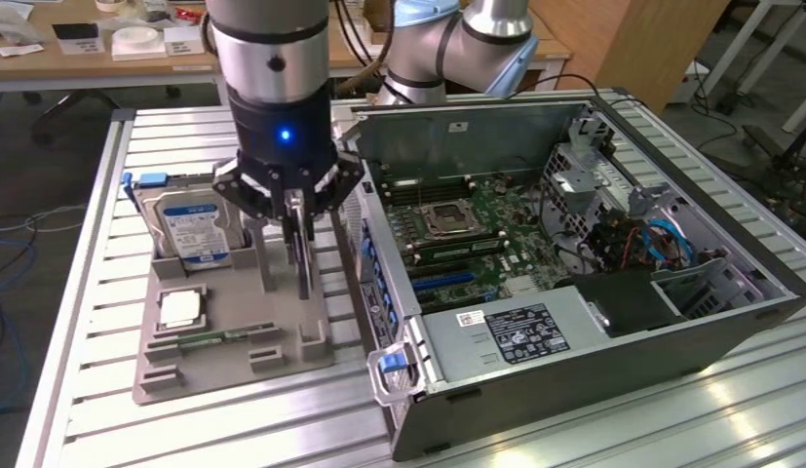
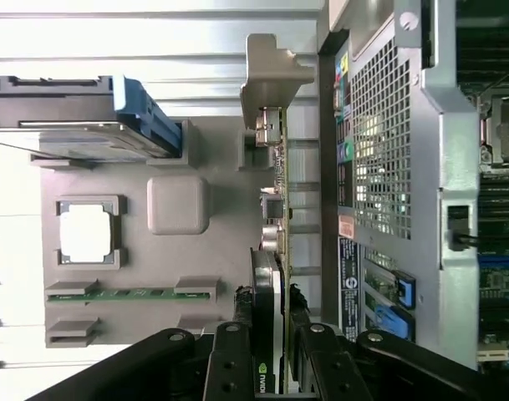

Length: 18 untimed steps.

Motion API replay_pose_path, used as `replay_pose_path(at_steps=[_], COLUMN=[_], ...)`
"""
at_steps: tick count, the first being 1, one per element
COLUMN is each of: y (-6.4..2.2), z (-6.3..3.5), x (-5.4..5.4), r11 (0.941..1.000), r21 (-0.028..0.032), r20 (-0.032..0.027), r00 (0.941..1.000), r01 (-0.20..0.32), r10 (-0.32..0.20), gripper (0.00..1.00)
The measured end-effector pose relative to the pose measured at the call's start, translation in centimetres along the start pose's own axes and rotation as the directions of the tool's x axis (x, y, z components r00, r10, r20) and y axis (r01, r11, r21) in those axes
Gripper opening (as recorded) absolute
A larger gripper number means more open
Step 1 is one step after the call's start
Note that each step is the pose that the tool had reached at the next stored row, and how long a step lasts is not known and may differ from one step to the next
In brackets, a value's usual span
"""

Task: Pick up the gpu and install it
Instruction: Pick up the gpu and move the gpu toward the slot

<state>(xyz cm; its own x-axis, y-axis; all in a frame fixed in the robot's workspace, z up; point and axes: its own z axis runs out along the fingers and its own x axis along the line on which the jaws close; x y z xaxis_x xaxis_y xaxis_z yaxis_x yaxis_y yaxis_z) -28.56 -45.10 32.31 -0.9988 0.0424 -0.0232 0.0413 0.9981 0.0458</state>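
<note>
On the slatted aluminium worktop (image 1: 103, 390) in the exterior view, the arm's black pincer (image 1: 296, 210) is clamped on the top edge of the gpu (image 1: 302, 258), a thin flat dark card standing upright at the grey plastic holder tray (image 1: 234, 366). A silver hard drive with a blue label (image 1: 188, 224) stands in the tray towards the exterior view's left. The open grey computer case (image 1: 480, 122) lies just beside the tray on the right.

In the wrist view, the pincer (image 2: 269, 359) grips the gpu (image 2: 269, 284), with one of its fingers (image 2: 229, 368) on each face. The card's silver bracket is at its far end.
</note>
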Motion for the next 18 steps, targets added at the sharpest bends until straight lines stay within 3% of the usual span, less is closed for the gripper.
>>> replay_pose_path(at_steps=[10, 18], y=[0.19, 0.28], z=[-4.23, -6.14], x=[-0.1, -0.1], r11=[1.0000, 1.0000], r21=[0.0002, 0.0001], r20=[-0.0001, -0.0001], r00=[1.0000, 1.0000], r01=[0.000, 0.000], r10=[0.000, 0.000], gripper=[0.27, 0.27])
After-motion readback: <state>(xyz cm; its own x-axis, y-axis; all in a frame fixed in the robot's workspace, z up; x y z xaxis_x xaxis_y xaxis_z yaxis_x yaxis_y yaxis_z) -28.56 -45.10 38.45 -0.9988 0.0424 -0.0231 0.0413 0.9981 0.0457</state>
